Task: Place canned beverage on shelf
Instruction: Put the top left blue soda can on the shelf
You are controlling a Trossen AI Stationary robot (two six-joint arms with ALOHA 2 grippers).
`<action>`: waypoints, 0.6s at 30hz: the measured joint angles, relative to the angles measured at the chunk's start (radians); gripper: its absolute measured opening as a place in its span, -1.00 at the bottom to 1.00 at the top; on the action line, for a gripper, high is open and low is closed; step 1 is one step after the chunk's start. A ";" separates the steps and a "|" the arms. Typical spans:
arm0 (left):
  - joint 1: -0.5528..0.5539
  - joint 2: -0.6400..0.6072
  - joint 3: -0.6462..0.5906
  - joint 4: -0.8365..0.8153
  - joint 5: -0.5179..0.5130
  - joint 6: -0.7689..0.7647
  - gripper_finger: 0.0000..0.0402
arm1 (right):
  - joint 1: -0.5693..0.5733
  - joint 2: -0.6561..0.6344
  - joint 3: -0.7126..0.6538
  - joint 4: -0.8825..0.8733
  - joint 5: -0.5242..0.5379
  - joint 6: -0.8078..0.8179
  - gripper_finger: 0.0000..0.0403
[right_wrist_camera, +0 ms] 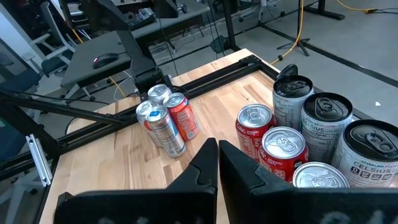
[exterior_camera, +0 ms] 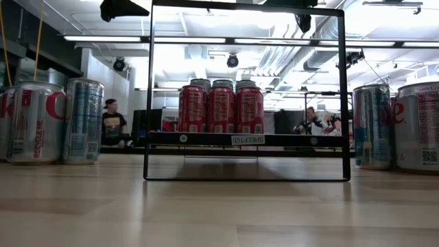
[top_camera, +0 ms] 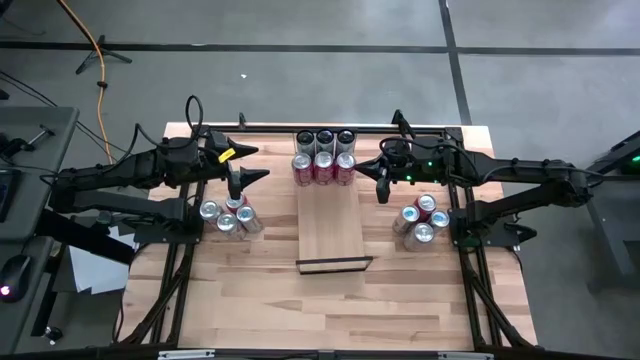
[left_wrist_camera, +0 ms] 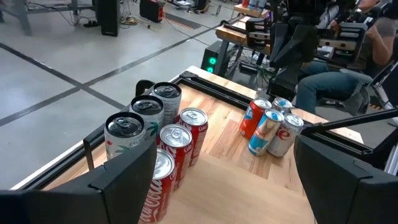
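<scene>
On the left of the worktop (top_camera: 260, 300) we see four loose cans (top_camera: 227, 216) under our empty, wide-open left hand (top_camera: 237, 172). Midway, six cans (top_camera: 323, 157) already fill the shelf's (top_camera: 332, 232) far end. Rightward, our right hand (top_camera: 382, 188) is closed on nothing, with four cans (top_camera: 421, 221) waiting beside it.

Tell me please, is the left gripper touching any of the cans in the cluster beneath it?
Apart. The left wrist view shows the left gripper with fingers spread wide and nothing between them; the high view places it above the left can cluster, not gripping one.
</scene>
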 joint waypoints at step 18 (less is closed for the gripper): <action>0.000 0.000 0.000 0.000 0.000 0.000 0.62 | 0.000 0.000 0.000 -0.025 0.000 0.000 -1.00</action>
